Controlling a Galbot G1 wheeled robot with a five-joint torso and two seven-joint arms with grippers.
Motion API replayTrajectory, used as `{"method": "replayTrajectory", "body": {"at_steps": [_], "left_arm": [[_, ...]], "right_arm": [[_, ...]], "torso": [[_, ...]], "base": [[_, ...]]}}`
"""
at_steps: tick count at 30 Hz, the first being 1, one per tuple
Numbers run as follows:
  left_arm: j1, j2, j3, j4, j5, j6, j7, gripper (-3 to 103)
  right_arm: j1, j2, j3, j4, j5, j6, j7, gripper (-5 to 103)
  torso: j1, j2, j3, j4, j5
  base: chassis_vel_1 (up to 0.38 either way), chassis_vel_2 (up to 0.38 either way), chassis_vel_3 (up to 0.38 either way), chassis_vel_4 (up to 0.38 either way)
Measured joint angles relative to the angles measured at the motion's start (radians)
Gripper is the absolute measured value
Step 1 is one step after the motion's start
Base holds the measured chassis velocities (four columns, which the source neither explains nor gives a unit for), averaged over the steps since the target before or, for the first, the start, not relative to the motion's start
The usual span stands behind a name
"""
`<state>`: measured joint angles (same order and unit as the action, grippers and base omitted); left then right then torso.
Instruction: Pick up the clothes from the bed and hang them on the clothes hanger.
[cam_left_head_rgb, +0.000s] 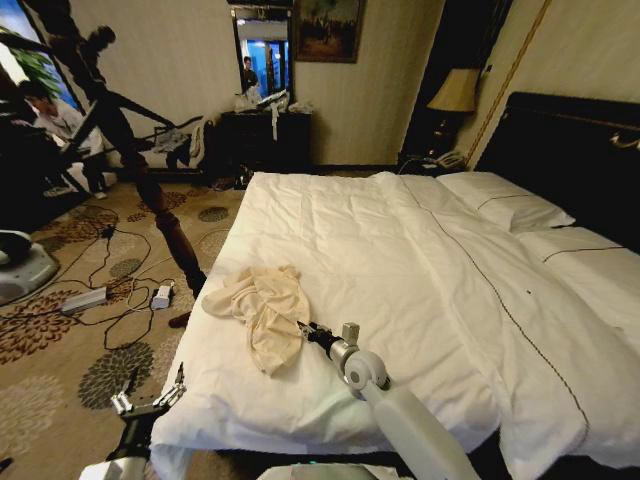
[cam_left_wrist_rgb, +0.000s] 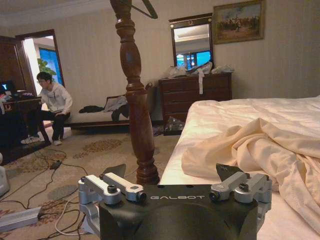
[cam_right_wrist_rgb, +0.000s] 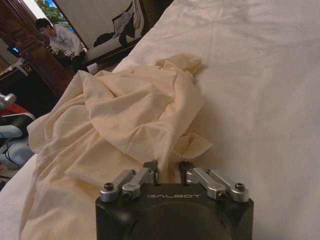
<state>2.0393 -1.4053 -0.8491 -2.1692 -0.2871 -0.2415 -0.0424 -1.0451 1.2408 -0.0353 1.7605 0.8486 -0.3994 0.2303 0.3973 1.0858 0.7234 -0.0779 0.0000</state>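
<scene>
My right gripper (cam_left_head_rgb: 303, 327) sits at the near edge of the clothes (cam_left_head_rgb: 262, 311), fingertips drawn nearly together and still closing around a fold of the cream fabric; from the right wrist view the fingers (cam_right_wrist_rgb: 150, 165) are closing right where the cloth (cam_right_wrist_rgb: 135, 115) starts, so I judge it not yet clenched on the shirt; the rest of the shirt lies straight ahead of this hand, bunched, its long axis running away from the fingertips toward the bed's side edge; it rests on the white duvet of the bed (cam_left_head_rgb: 420, 250), near the foot corner

My left gripper (cam_left_head_rgb: 150, 396) hangs beside the bed, above mattress level, jaws spread wide and holding nothing; from it the shirt (cam_left_wrist_rgb: 260, 145) is ahead and to the right, apart, not touching; so the right arm is the nearer one and already on the cloth

Farther out past my left hand stands the coat stand (cam_left_wrist_rgb: 134, 95), just off the bed corner; the clothes hanger (cam_left_wrist_rgb: 142, 7) hangs at its top, well above and beyond both hands; lifting toward it means carrying the shirt left and up, away from the right hand's present reach
</scene>
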Motion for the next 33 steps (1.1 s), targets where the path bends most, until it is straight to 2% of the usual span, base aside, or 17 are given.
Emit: {"method": "replayTrajectory", "body": {"at_steps": [1,3,4,6,10,14,17,18,19,21,23,27,28,31,33], "left_arm": [[0.0,0.0,-0.001,-0.001,-0.001,0.0,0.0,100],[0.0,0.001,-0.003,-0.001,-0.004,0.0,-0.001,100],[0.0,0.001,-0.003,-0.001,-0.004,0.0,-0.001,100],[0.0,0.001,-0.003,0.0,-0.006,0.0,-0.001,100],[0.0,0.001,-0.003,-0.005,-0.006,0.0,-0.001,100],[-0.001,0.001,-0.003,-0.014,-0.007,0.0,-0.002,100],[-0.005,0.006,0.001,-0.035,-0.001,0.001,-0.002,100],[-0.007,0.007,0.002,-0.04,0.0,0.002,-0.002,100],[-0.007,0.007,0.002,-0.04,0.0,0.002,-0.002,100],[-0.014,0.009,0.002,-0.063,0.001,0.008,-0.002,100],[-0.016,0.01,0.002,-0.068,0.001,0.009,-0.002,100],[-0.019,0.012,0.008,-0.098,0.007,0.015,-0.003,100],[-0.019,0.012,0.008,-0.098,0.007,0.015,-0.003,100],[-0.019,0.007,0.021,-0.112,0.02,0.015,-0.003,100],[-0.018,0.005,0.026,-0.114,0.024,0.016,-0.003,100]], "right_arm": [[0.0,0.003,0.0,0.003,0.004,0.002,0.006,20],[0.001,0.004,-0.002,0.015,0.007,0.007,0.016,9],[0.001,0.004,-0.002,0.015,0.007,0.007,0.016,9],[0.001,0.002,-0.005,0.036,-0.014,0.034,0.036,2],[0.0,-0.006,0.004,0.078,-0.023,0.04,0.058,1],[0.014,-0.052,0.051,0.178,0.005,0.026,0.088,0],[0.051,-0.175,0.12,0.319,0.091,0.0,0.135,0],[0.061,-0.204,0.14,0.351,0.114,-0.005,0.144,0],[0.061,-0.204,0.14,0.351,0.114,-0.005,0.144,0],[0.098,-0.297,0.223,0.447,0.202,-0.017,0.171,0],[0.106,-0.317,0.244,0.465,0.226,-0.019,0.176,0],[0.125,-0.487,0.401,0.58,0.407,-0.029,0.186,0],[0.125,-0.487,0.401,0.58,0.407,-0.029,0.186,0],[0.092,-0.601,0.489,0.66,0.467,-0.032,0.181,0],[0.079,-0.625,0.508,0.689,0.477,-0.032,0.179,0]], "torso": [[0.0,0.0,0.0,0.0,0.0],[0.0,0.0,0.0,0.0,0.0],[0.0,0.0,0.0,0.0,0.0],[0.0,0.0,0.0,0.0,0.0],[0.0,0.0,0.0,0.0001,0.0002],[0.0,0.0,0.0,0.0002,0.0003],[0.0,0.0,0.0,-0.0001,0.0001],[0.0,0.0,0.0,-0.0002,0.0003],[0.0,0.0,0.0,-0.0002,0.0003],[0.0,0.0,0.0,0.0,0.0003],[0.0,0.0,0.0,0.0,0.0001],[0.0,0.0,0.0,0.0,0.0004],[0.0,0.0,0.0,0.0,0.0004],[0.0,0.0,0.0,-0.0003,0.0002],[0.0,0.0,0.0,-0.0002,0.0001]], "base": [[0.0,0.0,0.0,0.0],[0.0,0.0,0.0,0.0],[0.0,0.0,0.0,0.0],[0.0,0.0,0.0,0.0],[0.0,0.0,0.0,0.0],[0.0,0.0,0.0,0.0],[0.0,0.0,0.0,0.0],[0.0,0.0,0.0,0.0],[0.0,0.0,0.0,0.0],[0.0,0.0,0.0,0.0],[0.0,0.0,0.0,0.0],[0.0,0.0,0.0,0.0],[0.0,0.0,0.0,0.0],[0.0,0.0,0.0,0.0],[0.0,0.0,0.0,0.0]]}}
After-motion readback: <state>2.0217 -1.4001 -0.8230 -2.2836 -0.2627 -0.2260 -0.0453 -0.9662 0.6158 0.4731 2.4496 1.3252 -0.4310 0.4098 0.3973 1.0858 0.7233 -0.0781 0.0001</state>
